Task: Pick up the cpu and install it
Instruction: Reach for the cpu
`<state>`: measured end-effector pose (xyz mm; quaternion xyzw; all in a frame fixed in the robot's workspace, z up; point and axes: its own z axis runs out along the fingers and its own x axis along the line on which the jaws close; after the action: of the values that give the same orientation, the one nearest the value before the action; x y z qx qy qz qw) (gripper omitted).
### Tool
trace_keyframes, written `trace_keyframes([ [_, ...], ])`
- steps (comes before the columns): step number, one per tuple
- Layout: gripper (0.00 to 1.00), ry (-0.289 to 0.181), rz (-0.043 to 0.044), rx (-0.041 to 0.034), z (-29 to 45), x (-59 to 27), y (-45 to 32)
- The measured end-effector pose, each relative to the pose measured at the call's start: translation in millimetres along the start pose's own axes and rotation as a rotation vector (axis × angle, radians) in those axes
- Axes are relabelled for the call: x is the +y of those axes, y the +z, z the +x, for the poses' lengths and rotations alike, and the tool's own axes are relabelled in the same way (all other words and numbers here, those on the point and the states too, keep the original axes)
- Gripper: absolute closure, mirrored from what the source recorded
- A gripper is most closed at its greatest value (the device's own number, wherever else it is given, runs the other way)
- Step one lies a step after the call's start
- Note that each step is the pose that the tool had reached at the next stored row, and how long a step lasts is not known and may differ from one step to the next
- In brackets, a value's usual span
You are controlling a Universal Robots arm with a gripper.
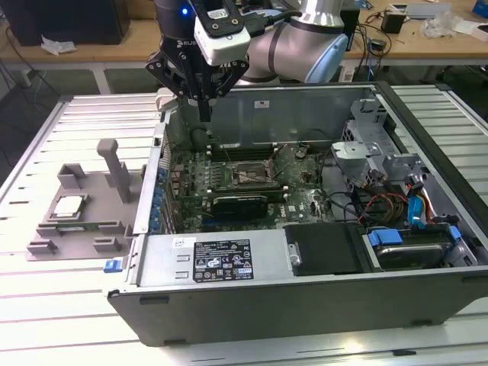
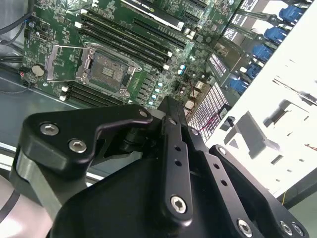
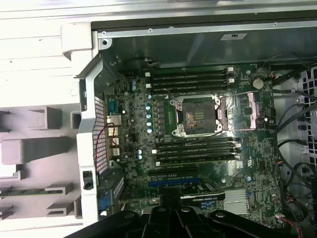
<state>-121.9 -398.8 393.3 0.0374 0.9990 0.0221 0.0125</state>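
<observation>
The cpu [image 1: 69, 205], a small silver square chip, lies flat on the grey fixture [image 1: 46, 242] at the exterior view's left, outside the computer case. My gripper [image 1: 204, 114] hangs above the case's back left corner, well off from the cpu, shut with nothing between its fingers. In both wrist views the black fingers [image 2: 173, 148] come together at the gripper's [image 3: 168, 204] tip over the motherboard. The motherboard's socket [image 1: 240, 176] [image 3: 198, 115] [image 2: 106, 70] stands open and bare, with its metal load plate [image 3: 252, 105] swung aside.
The fixture carries upright posts [image 1: 115, 165]. Inside the case [image 1: 305, 103] a black expansion card [image 1: 240, 203] lies just in front of the socket. Memory slots [image 3: 190, 79] flank the socket. A drive cage with blue and red cables [image 1: 404, 202] fills the case's right end.
</observation>
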Motion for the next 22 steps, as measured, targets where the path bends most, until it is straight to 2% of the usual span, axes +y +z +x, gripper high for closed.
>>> trace_keyframes([
  [6, 0.89, 0.000, -0.0001, 0.0000, 0.3, 0.0, 0.0],
  [12, 0.89, 0.000, -0.0002, -0.0018, 9.8, 0.1, -0.1],
  [16, 0.89, 0.001, -0.0003, -0.0034, 20.8, 0.9, -0.3],
  [19, 0.89, 0.001, -0.0005, -0.0060, 35.2, 1.5, -0.5],
  [22, 0.89, 0.002, -0.0005, -0.0074, 43.4, 2.2, -0.6],
])
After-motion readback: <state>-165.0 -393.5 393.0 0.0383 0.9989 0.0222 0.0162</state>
